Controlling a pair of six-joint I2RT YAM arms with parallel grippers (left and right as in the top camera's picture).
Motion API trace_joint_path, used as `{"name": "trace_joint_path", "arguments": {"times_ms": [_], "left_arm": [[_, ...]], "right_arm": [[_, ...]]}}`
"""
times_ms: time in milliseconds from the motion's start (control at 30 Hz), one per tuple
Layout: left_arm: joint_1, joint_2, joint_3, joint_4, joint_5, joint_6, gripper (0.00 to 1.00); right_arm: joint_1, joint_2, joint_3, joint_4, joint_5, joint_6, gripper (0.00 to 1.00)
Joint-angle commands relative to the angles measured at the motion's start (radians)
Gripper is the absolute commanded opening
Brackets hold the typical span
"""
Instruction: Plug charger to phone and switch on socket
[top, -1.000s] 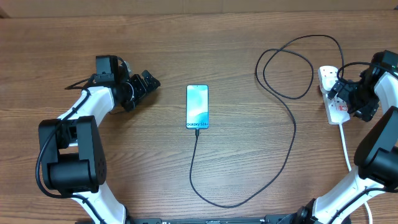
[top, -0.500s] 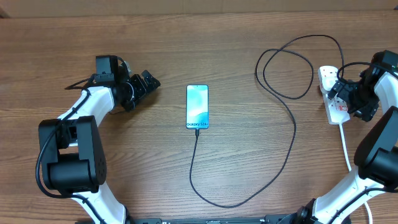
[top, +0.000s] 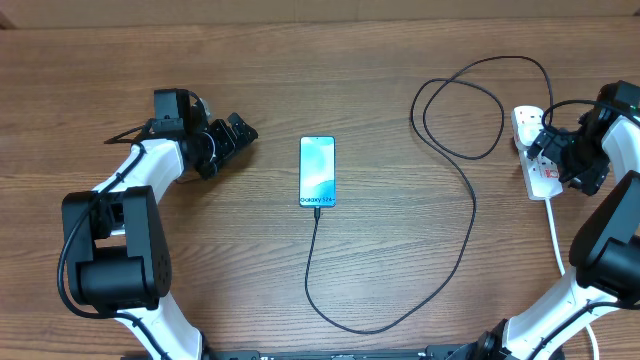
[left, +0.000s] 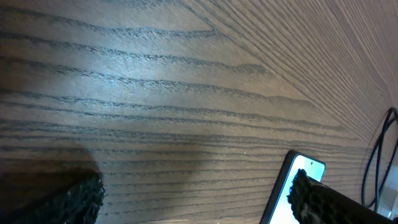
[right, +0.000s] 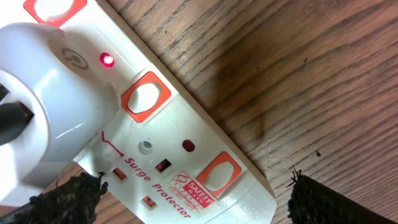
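charger (top: 470, 215): we judge it light, limp; grip stiff tip at phone (top: 317, 171), 6 o'clock end.
socket (top: 543, 180): rigid, may slide.
left jaws, right jaws: wide open, empty.

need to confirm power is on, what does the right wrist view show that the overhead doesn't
Only the right wrist: a lit red light by the white adapter, and the "Surge Protector" print. Only the overhead: the phone, with the charger running to its bottom end. Both: the socket on the wood table.
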Motion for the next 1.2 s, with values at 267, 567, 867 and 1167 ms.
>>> {"name": "trace_joint_path", "arguments": {"times_ms": [267, 567, 867, 1167], "left_arm": [[-0.040, 0.013, -0.018, -0.014, -0.054, -0.013, 1.00], [-0.110, -0.094, -0.018, -0.014, -0.135, -0.013, 0.99], [-0.178, -0.236, -0.018, -0.014, -0.135, -0.013, 1.00], [-0.201, -0.356, -0.018, -0.014, -0.135, -0.013, 1.00]], "right_arm": [[0.003, -0.003, 0.024, 0.006, -0.006, -0.005, 1.00], [0.003, -0.003, 0.024, 0.006, -0.006, -0.005, 1.00], [0.003, -0.003, 0.024, 0.006, -0.006, -0.005, 1.00], [0.003, -0.003, 0.024, 0.006, -0.006, -0.005, 1.00]]}}
